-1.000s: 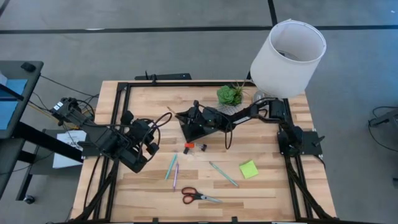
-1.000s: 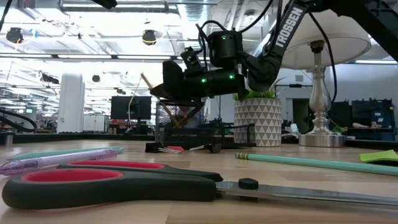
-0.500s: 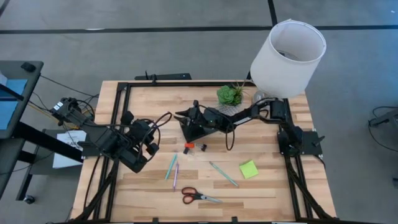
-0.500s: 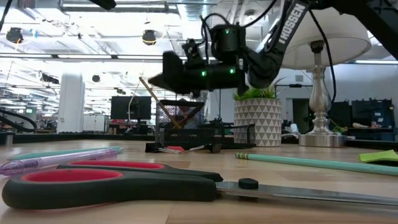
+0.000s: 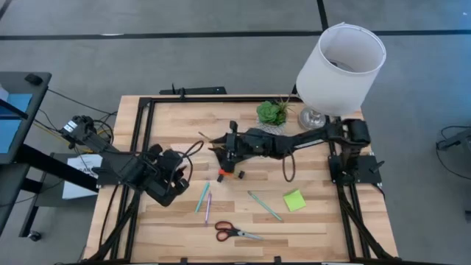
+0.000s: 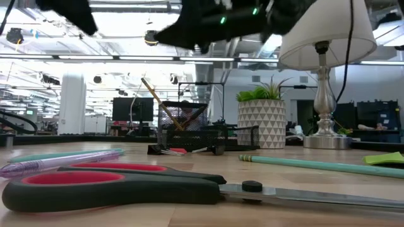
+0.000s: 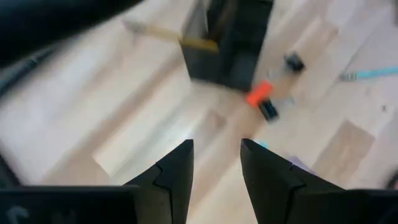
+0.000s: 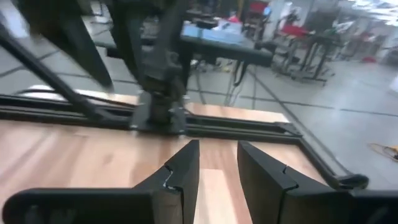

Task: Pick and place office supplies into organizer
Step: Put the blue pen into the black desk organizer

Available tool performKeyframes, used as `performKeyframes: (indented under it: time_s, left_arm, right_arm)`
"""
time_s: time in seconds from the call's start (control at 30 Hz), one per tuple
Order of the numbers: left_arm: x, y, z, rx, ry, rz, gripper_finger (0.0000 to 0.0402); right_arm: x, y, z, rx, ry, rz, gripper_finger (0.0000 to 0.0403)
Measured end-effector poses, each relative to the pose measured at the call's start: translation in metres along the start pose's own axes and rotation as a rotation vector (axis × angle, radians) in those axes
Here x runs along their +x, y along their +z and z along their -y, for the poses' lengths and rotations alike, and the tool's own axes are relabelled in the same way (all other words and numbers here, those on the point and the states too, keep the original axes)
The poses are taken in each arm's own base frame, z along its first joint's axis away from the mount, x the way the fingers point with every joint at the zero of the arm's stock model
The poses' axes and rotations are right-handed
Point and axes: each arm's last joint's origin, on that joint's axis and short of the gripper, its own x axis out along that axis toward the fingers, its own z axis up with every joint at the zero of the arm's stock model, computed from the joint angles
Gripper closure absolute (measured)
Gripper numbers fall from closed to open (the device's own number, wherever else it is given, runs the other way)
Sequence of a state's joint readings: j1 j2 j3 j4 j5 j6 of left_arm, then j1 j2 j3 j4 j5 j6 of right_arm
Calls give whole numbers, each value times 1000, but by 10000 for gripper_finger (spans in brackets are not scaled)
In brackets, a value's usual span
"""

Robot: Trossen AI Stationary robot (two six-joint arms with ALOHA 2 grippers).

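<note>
The black mesh organizer [image 6: 189,129] stands mid-table with a brown pen [image 6: 158,98] leaning in it. My right gripper [image 5: 218,144] hovers open high above the organizer, pointing nearly level with nothing between its fingers [image 8: 180,174]. My left gripper [image 7: 214,162] hangs open over bare table at the left, tipped down toward the organizer [image 7: 230,43]. Flat on the table lie the orange-and-white item [image 5: 223,175], teal pens [image 5: 202,196] [image 5: 263,205], a purple pen [image 5: 208,208], the lime-green sticky-note pad [image 5: 294,200] and the red-handled scissors [image 5: 234,232].
A white-shaded lamp [image 5: 340,66] and a potted plant [image 5: 272,112] stand at the far right, behind the organizer. A small black item [image 5: 239,174] lies beside the orange one. Black frame rails [image 5: 140,147] run along the table's sides and far edge.
My right gripper has risen from just over the organizer to well above it and rolled a little. The brown pen stays leaning in the organizer. My left gripper has sunk slightly and tipped further down.
</note>
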State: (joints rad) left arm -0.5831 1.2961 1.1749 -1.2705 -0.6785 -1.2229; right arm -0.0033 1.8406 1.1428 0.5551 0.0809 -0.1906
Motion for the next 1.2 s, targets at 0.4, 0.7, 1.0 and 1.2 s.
performKeyframes:
  time_s: [0.4, 0.7, 1.0, 1.2]
  left_arm:
    - [82, -38, 4, -241, -119, -153, 274]
    - [120, -3, -10, -222, -286, -220, 274]
    - [167, 8, 0, -116, -381, -400, 274]
    - [191, 11, 16, -46, -292, -499, 274]
  right_arm:
    - [-51, 50, 15, 27, 5, -73, 301]
    - [-91, 91, 43, 38, -67, 52, 301]
    - [-106, 93, 54, 38, -90, -3, 301]
    - [-97, 83, 53, 37, -81, -46, 301]
